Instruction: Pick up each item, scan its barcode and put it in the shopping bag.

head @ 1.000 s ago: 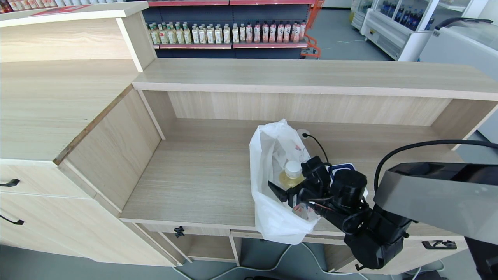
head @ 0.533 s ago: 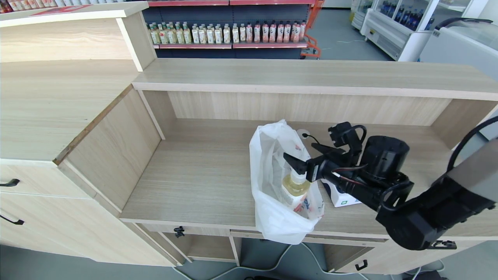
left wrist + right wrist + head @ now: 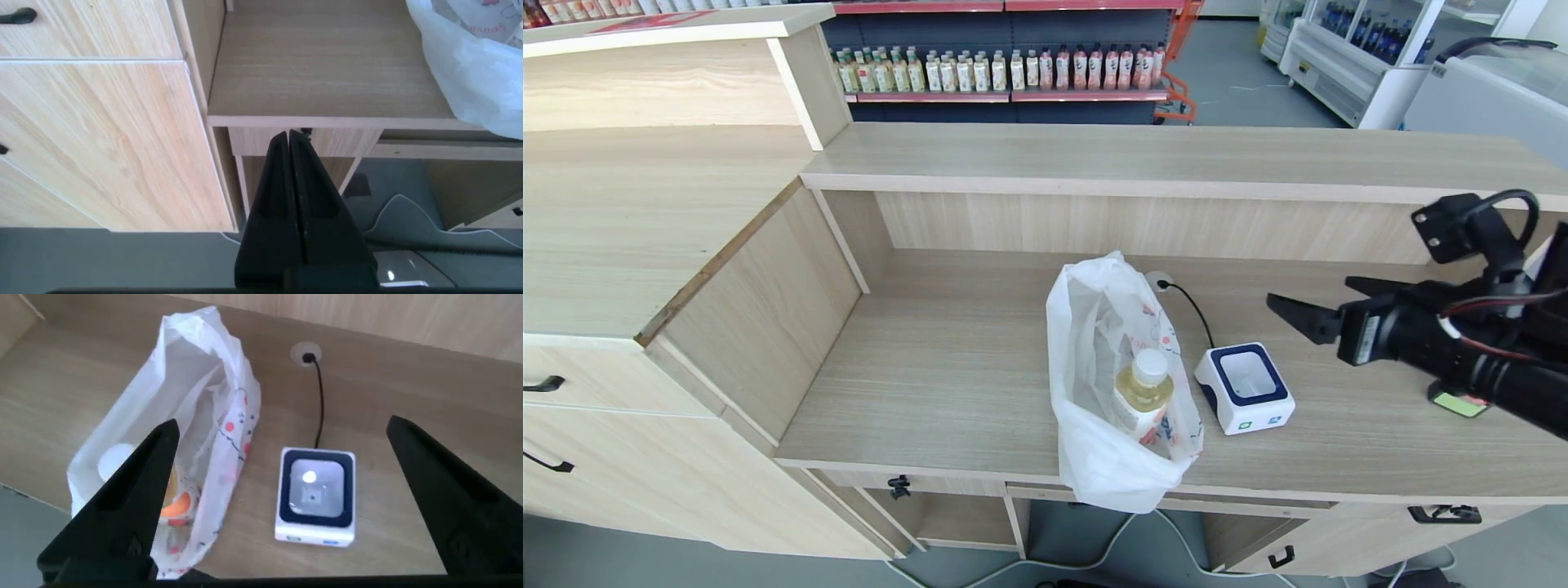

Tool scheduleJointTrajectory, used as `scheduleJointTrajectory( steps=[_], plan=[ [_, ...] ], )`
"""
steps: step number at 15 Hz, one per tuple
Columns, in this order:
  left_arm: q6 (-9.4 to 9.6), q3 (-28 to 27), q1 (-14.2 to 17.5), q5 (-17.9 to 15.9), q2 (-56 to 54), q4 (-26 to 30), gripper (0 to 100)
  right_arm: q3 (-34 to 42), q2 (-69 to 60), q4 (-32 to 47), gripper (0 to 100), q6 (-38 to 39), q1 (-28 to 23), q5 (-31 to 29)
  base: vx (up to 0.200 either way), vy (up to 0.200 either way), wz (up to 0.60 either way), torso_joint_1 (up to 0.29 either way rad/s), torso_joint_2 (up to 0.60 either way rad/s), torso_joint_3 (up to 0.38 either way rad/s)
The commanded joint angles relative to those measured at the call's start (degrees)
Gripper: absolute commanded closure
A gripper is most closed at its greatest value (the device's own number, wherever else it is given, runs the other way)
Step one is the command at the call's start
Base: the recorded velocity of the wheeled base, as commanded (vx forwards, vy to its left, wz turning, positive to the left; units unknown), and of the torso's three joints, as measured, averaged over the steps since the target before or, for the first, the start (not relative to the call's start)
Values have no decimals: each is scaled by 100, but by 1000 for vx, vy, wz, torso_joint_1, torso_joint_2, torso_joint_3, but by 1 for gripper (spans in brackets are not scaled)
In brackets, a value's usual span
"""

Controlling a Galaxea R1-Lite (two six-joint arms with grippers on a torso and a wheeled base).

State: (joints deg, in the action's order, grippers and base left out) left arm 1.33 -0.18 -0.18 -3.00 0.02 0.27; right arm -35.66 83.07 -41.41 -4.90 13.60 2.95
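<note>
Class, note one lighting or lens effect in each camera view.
Head view: the counter edges bow slightly, a wide-lens effect. Right wrist view: a bright spot glares in the scanner window. Left wrist view: the shopping bag looks washed out.

A wide stretch of bare countertop (image 3: 947, 367) lay between the left side panel (image 3: 768, 310) and the bag (image 3: 1094, 449). The bag's mouth gaped upward, with a bottle (image 3: 1145, 385) standing inside it. The scanner (image 3: 1244, 386) sat just beside the bag, its cable (image 3: 1196, 310) running back toward the rear wall. An upper ledge (image 3: 1176, 159) capped that wall.
</note>
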Motion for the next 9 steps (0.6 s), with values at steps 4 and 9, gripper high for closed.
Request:
scheduleJointTrajectory(
  steps=[4,9],
  plan=[
    [-1,1,1,1,6,0,100,736,-1724,1197,0,-160,-912,-84,0,0,0,0,0,0],
    [-10,1,1,1,6,0,100,1325,-1741,1214,0,-195,-1932,-110,0,-40,0,1,0,0]
  ],
)
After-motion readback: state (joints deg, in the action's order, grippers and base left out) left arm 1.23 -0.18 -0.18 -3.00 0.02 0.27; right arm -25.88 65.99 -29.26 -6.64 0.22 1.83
